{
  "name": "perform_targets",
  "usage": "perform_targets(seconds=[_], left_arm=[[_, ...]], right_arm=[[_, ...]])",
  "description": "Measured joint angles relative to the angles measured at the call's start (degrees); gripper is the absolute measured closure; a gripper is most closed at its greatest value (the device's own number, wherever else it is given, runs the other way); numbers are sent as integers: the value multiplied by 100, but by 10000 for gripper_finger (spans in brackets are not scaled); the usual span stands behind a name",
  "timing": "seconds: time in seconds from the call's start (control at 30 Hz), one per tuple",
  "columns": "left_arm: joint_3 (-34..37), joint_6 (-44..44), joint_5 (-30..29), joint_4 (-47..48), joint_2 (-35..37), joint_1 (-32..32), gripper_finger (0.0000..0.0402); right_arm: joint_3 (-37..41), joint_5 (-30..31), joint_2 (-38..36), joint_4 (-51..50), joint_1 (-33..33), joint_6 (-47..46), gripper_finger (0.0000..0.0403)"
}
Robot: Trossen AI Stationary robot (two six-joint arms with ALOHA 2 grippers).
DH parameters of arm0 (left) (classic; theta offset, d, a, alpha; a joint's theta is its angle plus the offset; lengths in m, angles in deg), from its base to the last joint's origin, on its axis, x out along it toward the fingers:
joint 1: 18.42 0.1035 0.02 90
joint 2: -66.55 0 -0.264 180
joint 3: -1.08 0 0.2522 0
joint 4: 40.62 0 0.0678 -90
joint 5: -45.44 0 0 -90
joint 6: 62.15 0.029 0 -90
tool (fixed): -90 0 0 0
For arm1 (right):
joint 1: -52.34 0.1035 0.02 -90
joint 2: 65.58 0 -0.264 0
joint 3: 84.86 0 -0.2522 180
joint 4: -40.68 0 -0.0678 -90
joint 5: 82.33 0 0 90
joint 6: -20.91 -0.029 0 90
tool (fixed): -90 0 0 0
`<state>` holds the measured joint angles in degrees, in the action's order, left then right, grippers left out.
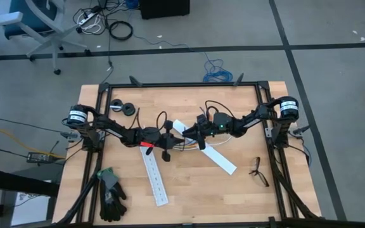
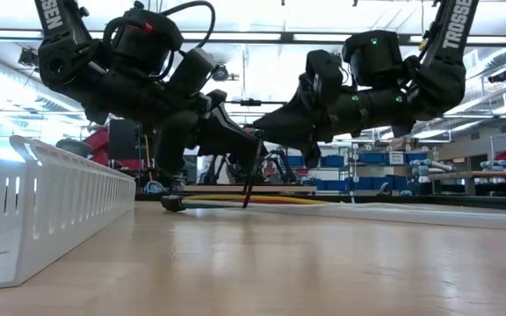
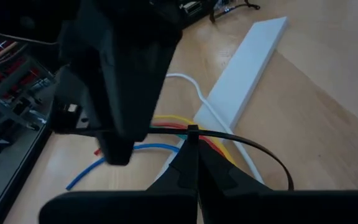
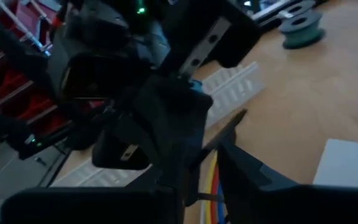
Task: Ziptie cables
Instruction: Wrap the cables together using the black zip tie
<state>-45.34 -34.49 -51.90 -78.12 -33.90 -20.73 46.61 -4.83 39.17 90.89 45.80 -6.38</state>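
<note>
On the wooden table the two arms meet at mid-table between a white slotted strip and a plain white one. The left gripper is pinched tight on the ziptie, which arcs over the cables lying beneath it. The right gripper, just beside it, has its fingers narrowly parted around the ziptie; whether they grip it I cannot tell.

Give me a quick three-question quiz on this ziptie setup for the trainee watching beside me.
1. True or false: the gloves lie on the left arm's side of the table.
2. Fill in: the spectacles lie on the ___ arm's side.
3. What does the left end effector pinch? A: ziptie. B: gloves. C: spectacles.
Key: 1 true; 2 right; 3 A.
</note>
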Motion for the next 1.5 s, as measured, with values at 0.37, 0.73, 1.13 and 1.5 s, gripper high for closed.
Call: perform_targets(seconds=[0.37,0.73,1.13,1.5], left_arm=[[0,-591,-2,4,0,2,395],[0,-1760,-89,-20,0,33,328],[0,-2187,-896,177,41,33,289],[0,-3764,-1410,1911,1140,40,290]], right_arm=[[2,10,0,-53,-14,447,402],[2,-124,0,-73,-25,554,403],[2,-347,0,-77,-302,850,403],[4,284,0,-119,-334,1112,403]])
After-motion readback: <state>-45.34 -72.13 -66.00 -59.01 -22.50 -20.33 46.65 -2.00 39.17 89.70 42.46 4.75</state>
